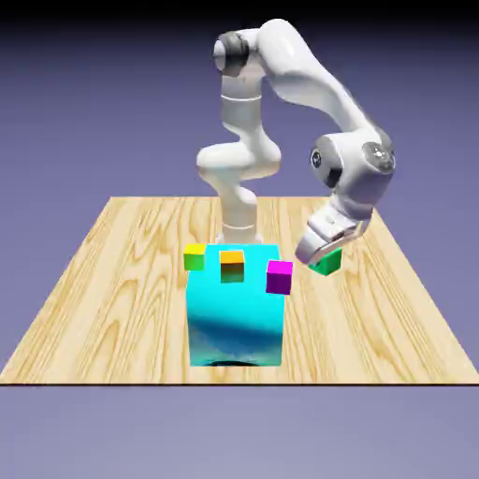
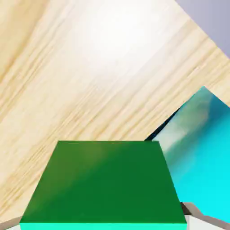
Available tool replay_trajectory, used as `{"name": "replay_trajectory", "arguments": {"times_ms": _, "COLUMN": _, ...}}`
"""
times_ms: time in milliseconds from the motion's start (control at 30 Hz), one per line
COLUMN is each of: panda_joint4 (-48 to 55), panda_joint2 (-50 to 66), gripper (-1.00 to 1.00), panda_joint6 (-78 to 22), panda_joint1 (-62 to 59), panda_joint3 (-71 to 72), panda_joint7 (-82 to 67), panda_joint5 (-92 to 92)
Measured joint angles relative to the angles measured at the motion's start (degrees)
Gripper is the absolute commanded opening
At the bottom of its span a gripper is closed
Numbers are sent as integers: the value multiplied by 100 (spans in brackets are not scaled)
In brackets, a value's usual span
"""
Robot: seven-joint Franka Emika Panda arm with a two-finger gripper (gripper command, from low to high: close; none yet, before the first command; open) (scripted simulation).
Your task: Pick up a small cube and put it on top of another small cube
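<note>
Above wooden table (image 1: pixel 103 281), end effector (image 1: pixel 323 253) clenches small cube (image 1: pixel 326 264), tilted, without long axis.

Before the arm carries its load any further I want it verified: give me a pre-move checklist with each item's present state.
1. Gripper shut on the small green cube: ok; in the hand view the cube fills the space between the fingers.
2. Cube lifted clear of the wooden table: ok, by the exterior view.
3. Cube seated squarely in the jaws: cannot tell; the hand is tilted and the finger pads are hidden.
4. Candidate cubes in sight: ok; the magenta cube, the orange-topped cube and the yellow-topped green cube.
5. Whether those rest on the big cyan block: they do.
</note>
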Motion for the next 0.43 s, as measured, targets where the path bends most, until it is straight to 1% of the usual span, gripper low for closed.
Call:
{"name": "replay_trajectory", "arguments": {"times_ms": 100, "panda_joint4": 229, "panda_joint2": -365, "gripper": -100, "panda_joint6": -541, "panda_joint1": -615, "panda_joint3": -631, "panda_joint7": -236, "panda_joint5": -257}}
{"name": "replay_trajectory", "arguments": {"times_ms": 167, "panda_joint4": 220, "panda_joint2": -407, "gripper": -100, "panda_joint6": -562, "panda_joint1": -586, "panda_joint3": -797, "panda_joint7": -102, "panda_joint5": -386}}
{"name": "replay_trajectory", "arguments": {"times_ms": 300, "panda_joint4": -610, "panda_joint2": -396, "gripper": -100, "panda_joint6": 281, "panda_joint1": -679, "panda_joint3": -852, "panda_joint7": -51, "panda_joint5": -441}}
{"name": "replay_trajectory", "arguments": {"times_ms": 333, "panda_joint4": -764, "panda_joint2": -394, "gripper": 100, "panda_joint6": 438, "panda_joint1": -680, "panda_joint3": -862, "panda_joint7": -41, "panda_joint5": -451}}
{"name": "replay_trajectory", "arguments": {"times_ms": 400, "panda_joint4": -765, "panda_joint2": -394, "gripper": 100, "panda_joint6": 441, "panda_joint1": -677, "panda_joint3": -863, "panda_joint7": -38, "panda_joint5": -465}}
{"name": "replay_trajectory", "arguments": {"times_ms": 433, "panda_joint4": -558, "panda_joint2": -396, "gripper": 100, "panda_joint6": 230, "panda_joint1": -653, "panda_joint3": -849, "panda_joint7": -51, "panda_joint5": -451}}
